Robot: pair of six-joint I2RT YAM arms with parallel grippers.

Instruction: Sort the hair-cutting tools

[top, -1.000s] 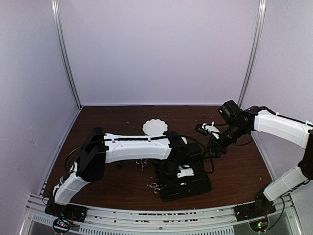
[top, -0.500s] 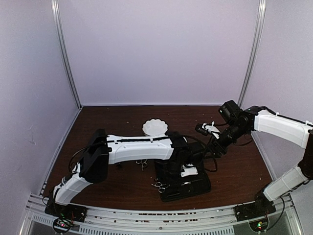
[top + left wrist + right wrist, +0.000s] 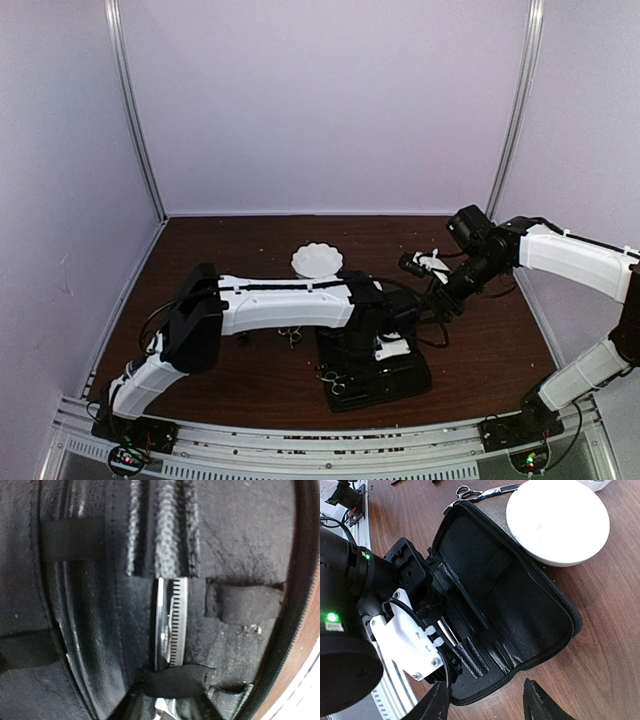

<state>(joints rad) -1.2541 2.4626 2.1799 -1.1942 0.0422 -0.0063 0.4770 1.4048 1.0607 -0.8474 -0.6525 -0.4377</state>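
pair of slim silver metal thinning scissors [image 3: 169, 625] sits inside the open black rectangular zip case [image 3: 530, 615], by the worktop's near edge, about mid-width. one shiny blade w/ fine comb teeth lies lengthwise on the dark fabric lining, its handle end under a black elastic strap [image 3: 172, 680], its tip tucked under two black woven-looking strips [image 3: 160, 525]. in the top view its finger rings show at the case's left edge. second pair of plain silver scissors [image 3: 482, 492] lies loose on the brown worktop just off the case's left end, near the white round fluted bowl [image 3: 317, 260]. left gripper [image 3: 434, 614] is down over the case at the handle end; can't tell how far its jaws are parted or if they hold the pair. right gripper [image 3: 487, 705] hovers off the case's right side, fingers spread, nothing in them. vs a sec ago: left wrist + the rings have shifted right, further onto the case; right arm same.
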